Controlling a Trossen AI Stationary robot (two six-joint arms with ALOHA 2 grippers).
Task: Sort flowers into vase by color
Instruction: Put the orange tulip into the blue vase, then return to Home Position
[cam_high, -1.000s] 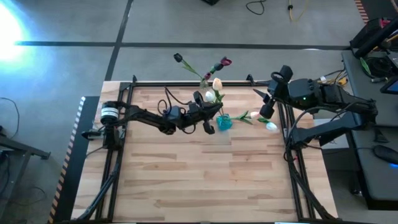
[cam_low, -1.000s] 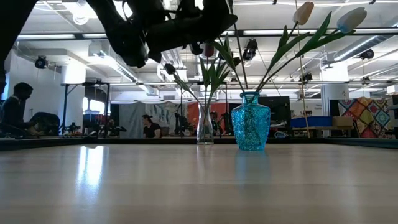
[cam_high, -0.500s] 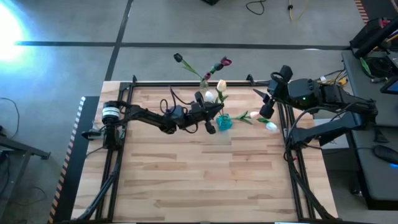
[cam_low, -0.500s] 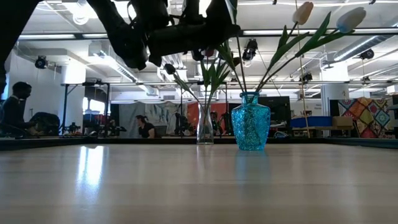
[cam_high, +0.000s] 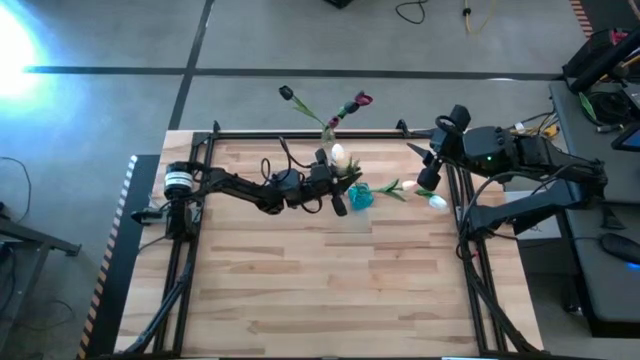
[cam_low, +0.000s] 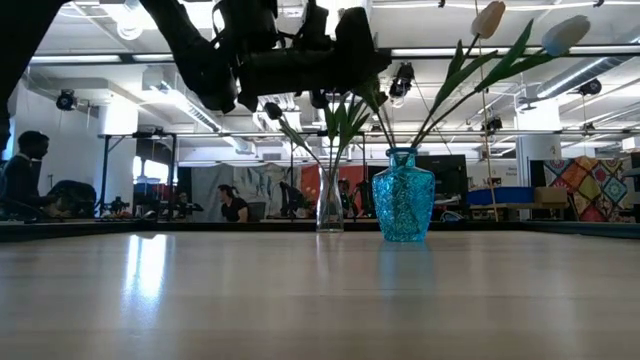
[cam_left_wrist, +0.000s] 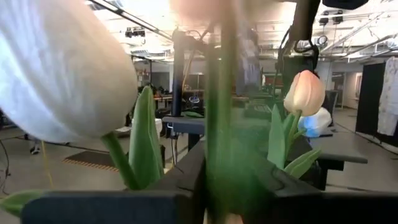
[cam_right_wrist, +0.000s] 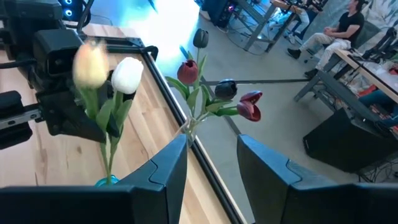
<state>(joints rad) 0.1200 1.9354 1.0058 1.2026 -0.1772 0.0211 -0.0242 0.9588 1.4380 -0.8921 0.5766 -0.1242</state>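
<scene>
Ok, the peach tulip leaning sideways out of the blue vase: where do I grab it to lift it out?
Grip the peach tulip by its thin stem, on the bare stretch just above the blue vase, below the leaves. It leans toward the right arm's side, so come from there with the open right gripper, fingers straddling the stem. The left gripper crowds the vase mouth.

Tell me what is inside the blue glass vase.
The blue textured glass vase holds green stems carrying two peach-cream tulips and two white tulips. The patterned glass hides the stem ends inside.
</scene>
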